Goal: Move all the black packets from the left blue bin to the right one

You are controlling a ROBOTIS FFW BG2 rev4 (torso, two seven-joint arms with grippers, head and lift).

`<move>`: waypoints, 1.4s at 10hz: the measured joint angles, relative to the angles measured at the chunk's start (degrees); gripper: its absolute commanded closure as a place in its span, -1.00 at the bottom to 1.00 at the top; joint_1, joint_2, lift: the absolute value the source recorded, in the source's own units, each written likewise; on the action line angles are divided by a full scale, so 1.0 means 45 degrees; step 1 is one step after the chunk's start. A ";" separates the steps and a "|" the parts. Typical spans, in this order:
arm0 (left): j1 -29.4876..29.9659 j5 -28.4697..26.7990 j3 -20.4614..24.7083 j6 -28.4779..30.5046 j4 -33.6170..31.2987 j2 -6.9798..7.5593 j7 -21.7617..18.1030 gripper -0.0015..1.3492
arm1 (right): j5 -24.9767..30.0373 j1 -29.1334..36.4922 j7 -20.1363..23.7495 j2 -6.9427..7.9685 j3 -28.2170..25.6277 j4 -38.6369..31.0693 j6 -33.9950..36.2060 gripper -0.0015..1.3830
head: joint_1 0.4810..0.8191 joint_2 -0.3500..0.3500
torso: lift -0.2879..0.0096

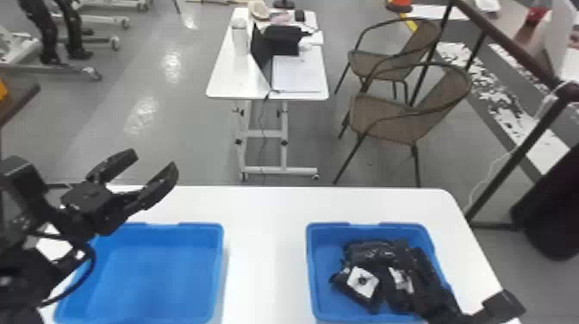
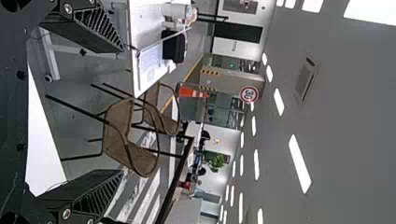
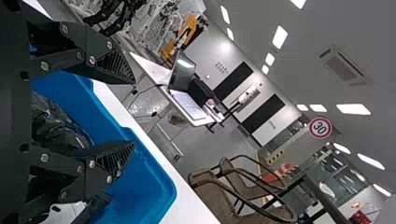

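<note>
My left gripper (image 1: pixel 151 162) stands open above the far left corner of the left blue bin (image 1: pixel 161 263), whose blue floor shows bare. Its spread fingers also appear in the left wrist view, where the gripper (image 2: pixel 123 110) holds nothing. Black packets (image 1: pixel 383 258), some with white labels, lie heaped in the right blue bin (image 1: pixel 316 275). At that bin's near right corner is my right gripper (image 1: pixel 502 306). In the right wrist view the gripper (image 3: pixel 134 113) is open beside black packets (image 3: pixel 58 123) and the blue bin (image 3: pixel 161 182), nothing between its fingertips.
Both bins stand on a white table (image 1: pixel 265 241), with a strip of tabletop between them. Beyond its far edge are a small white table (image 1: pixel 224 82) with a laptop and two brown chairs (image 1: pixel 387 116). A dark metal frame (image 1: pixel 517 151) rises at the right.
</note>
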 measured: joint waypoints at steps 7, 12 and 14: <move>0.3847 -0.2765 0.1052 -0.5300 -0.0078 -0.2146 0.0078 -0.82 | 0.7266 0.5132 -0.1297 0.0000 -0.1104 -0.6745 -0.2424 -0.75 | 0.27 -0.11 | 0.94; 0.5014 -0.3195 0.0566 -0.4724 -0.0710 -0.2019 0.0394 -0.82 | 0.8275 0.6855 -0.2048 0.0000 -0.1057 -0.7461 -0.3255 -0.75 | 0.27 -0.22 | 0.94; 0.4863 -0.3178 0.0480 -0.4532 -0.0847 -0.1444 0.0387 -0.82 | 0.8188 0.6829 -0.2048 0.0000 -0.1146 -0.7609 -0.3266 -0.75 | 0.27 -0.22 | 0.94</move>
